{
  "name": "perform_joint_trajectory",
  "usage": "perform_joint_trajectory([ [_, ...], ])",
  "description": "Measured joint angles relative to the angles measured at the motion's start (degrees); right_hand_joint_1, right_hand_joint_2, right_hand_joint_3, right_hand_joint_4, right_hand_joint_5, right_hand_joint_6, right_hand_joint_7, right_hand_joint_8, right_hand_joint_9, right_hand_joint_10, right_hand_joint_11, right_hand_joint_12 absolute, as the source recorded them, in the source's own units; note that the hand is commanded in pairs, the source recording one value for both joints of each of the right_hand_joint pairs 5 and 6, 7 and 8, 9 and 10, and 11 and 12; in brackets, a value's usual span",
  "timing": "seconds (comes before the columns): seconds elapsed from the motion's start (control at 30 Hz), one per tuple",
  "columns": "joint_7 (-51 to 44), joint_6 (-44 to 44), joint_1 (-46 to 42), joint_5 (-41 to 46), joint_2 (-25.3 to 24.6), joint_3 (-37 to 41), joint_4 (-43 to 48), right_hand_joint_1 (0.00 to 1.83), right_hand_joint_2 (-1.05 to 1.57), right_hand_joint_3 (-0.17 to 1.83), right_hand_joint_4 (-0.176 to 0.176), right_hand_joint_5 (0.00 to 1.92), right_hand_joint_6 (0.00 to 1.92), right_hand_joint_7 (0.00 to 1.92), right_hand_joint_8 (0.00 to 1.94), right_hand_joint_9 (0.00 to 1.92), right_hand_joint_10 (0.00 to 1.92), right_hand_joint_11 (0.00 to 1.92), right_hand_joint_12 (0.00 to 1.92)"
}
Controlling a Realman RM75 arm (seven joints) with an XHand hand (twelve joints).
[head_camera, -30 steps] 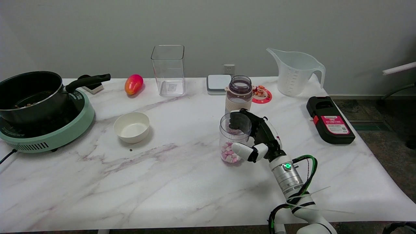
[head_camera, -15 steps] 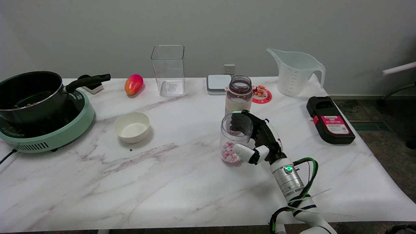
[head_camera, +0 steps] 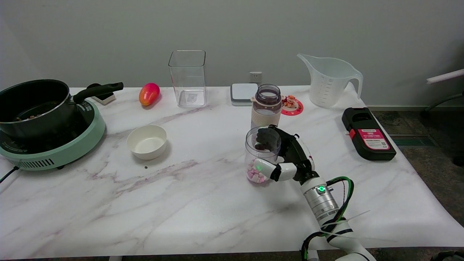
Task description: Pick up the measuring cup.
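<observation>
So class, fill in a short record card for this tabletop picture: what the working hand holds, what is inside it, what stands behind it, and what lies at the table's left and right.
working hand: right hand, wrapped around the cup
held thing: small clear plastic measuring cup, upright on the white marble table
contents: pink and white pieces at the bottom
directly behind: clear bottle with purple neck
far right: large translucent jug; black device with pink label
left: black pot on green cooker; white bowl

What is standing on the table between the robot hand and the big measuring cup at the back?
In the head view, only bare marble lies between the robot hand and the measuring cup; the red coaster sits just left of that line.
</observation>
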Motion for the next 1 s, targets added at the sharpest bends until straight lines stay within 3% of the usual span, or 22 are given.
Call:
perform_joint_trajectory([
  [0.2, 0.1, -0.6, 0.0, 0.1, 0.0, 0.1, -0.1, 1.34, 0.46, 0.61, 0.000, 0.77, 0.77, 1.12, 1.12, 1.08, 1.08, 0.90, 0.90],
  [0.57, 1.5, -0.8, 0.0, 0.1, 0.0, 0.2, -0.7, 1.31, 0.77, 0.69, 0.000, 1.11, 1.11, 1.35, 1.35, 1.29, 1.29, 1.04, 1.04],
  [1.0, 2.2, 1.9, -1.0, 0.2, 0.4, 1.4, -1.2, 1.25, 1.17, 0.54, 0.000, 1.31, 1.31, 1.48, 1.48, 1.43, 1.43, 1.17, 1.17],
])
